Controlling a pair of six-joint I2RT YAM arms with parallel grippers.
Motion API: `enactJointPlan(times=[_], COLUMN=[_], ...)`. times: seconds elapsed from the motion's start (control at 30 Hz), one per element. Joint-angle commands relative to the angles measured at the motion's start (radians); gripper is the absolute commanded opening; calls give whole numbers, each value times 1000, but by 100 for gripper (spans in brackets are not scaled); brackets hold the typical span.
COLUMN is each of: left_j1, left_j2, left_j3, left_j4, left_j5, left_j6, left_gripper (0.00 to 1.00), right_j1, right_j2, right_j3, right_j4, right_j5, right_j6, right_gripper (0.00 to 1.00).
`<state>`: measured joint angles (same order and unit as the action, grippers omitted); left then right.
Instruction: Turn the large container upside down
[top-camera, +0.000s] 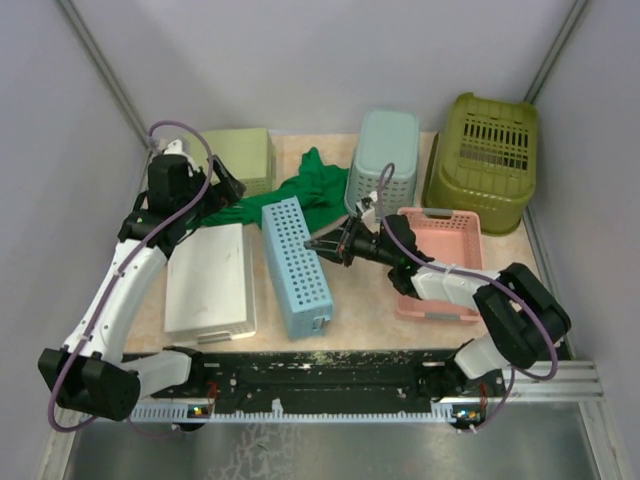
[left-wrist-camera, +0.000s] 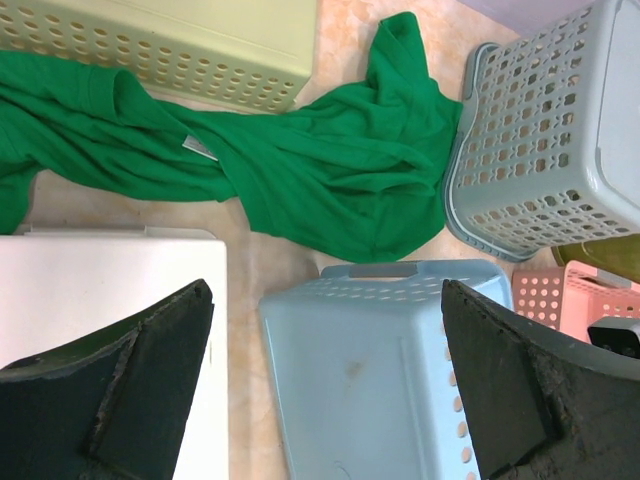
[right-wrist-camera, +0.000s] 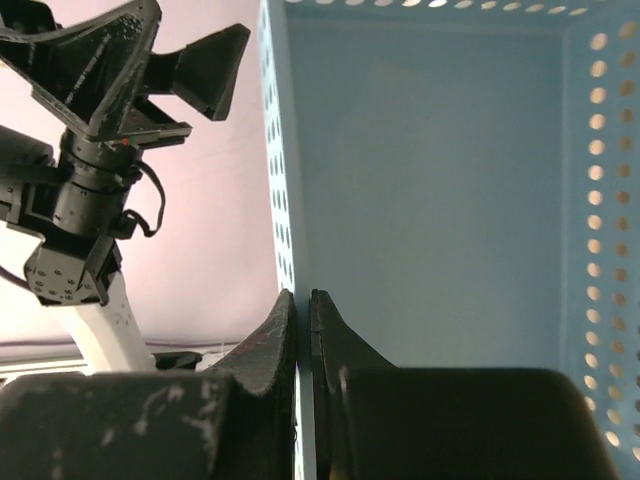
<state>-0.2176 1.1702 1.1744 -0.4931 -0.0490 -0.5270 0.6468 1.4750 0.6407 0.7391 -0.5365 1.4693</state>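
All three cams show the large container (top-camera: 482, 150). It is the blue basket, on its side mid-table, slotted face up, just right of the white bin and left of the pink basket (top-camera: 445, 262). The left wrist cam catches much of it. The right wrist cam shows the right gripper (right-wrist-camera: 302, 300) pinching the blue basket's (right-wrist-camera: 430, 180) wall. The left gripper (left-wrist-camera: 326, 290) is spread wide over the blue basket and white bin (left-wrist-camera: 100, 290). Only the left is clear of the large container.

A blue perforated basket (top-camera: 295, 265) sits at the right pincer's (top-camera: 316, 244) tips, its wall between them. Green cloth (top-camera: 305, 190) and a teal mesh basket (top-camera: 385, 160) lie near, a pink basket (top-camera: 455, 232) behind, a white box (top-camera: 210, 280) beyond.
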Motion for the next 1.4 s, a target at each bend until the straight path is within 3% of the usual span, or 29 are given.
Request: enactJointPlan(times=[0.0,0.3,0.4,0.57,0.67,0.93,1.07,1.2,1.37], left_j1=[6,6,6,5,4,-19,-61,-97,-104], left_j2=[1,19,20,25,31,33,36,40,46], left_j3=[-22,-41,-50,-61,-57,-43,-56,-67,-58], left_j4=[36,56,67,82,85,101,97,87,92], left_j5=[40,82,99,158,208,309,346,343,329], left_j6=[6,14,23,48,74,171,210,230,216], left_gripper=[100,100,100,100,100,100,100,100,100], right_j1=[-38,-148,-148,-148,-148,-148,-148,-106,27], right_j2=[-75,-164,-189,-238,-256,-327,-357,-341,-210], right_j3=[-96,-234,-179,-54,4,118,134,116,125], right_j4=[19,-79,-279,-651,-786,-1086,-1159,-1139,-964], right_j5=[49,67,96,240,307,472,429,339,265], right_j6=[22,-36,-151,-352,-439,-672,-789,-829,-759], right_gripper=[0,0,14,49,59,62,62,63,65])
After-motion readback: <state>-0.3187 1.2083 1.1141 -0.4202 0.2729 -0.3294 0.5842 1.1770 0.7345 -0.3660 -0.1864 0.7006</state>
